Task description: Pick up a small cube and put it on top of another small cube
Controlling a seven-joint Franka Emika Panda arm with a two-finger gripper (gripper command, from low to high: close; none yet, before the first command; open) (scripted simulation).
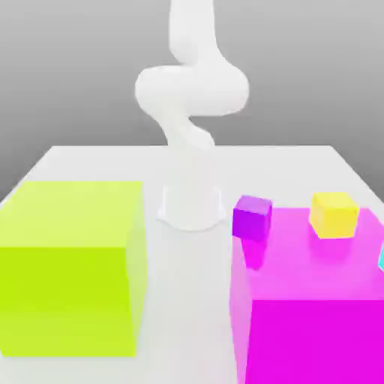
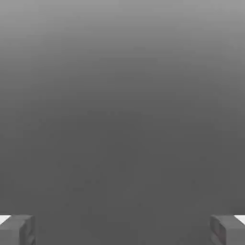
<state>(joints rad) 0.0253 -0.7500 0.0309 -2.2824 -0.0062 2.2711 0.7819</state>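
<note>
In the exterior view, the white arm [image 1: 191, 97] is seen rising from its base at the far middle of the white table [image 1: 187, 300] and bending upward. On the exterior view's left a large lime-green block [image 1: 71, 262] is stood on the table. On the exterior view's right a large magenta block [image 1: 315, 300] is placed, and the small cubes are carried by it. A small purple cube [image 1: 252, 217] is set at the far corner of that block's top, nearest the arm's base. A small yellow cube [image 1: 334, 214] is set further toward the exterior view's right, well apart from the purple one. A sliver of a cyan cube [image 1: 381, 256] is caught at the picture's edge. None of these cubes is stacked on another, so the task is judged not yet begun: a cube remains to be approached, grasped, lifted and set down on a second one.

In the hand view, the gripper [image 2: 122, 229] is shown with its two grey fingertips [image 2: 16, 229] spread wide, one at each lower corner, and nothing is held between them. Beyond them a plain grey background is faced, so the hand is judged to be turned away from the cubes. A reorientation toward the magenta block is judged necessary before any descent onto a cube.
</note>
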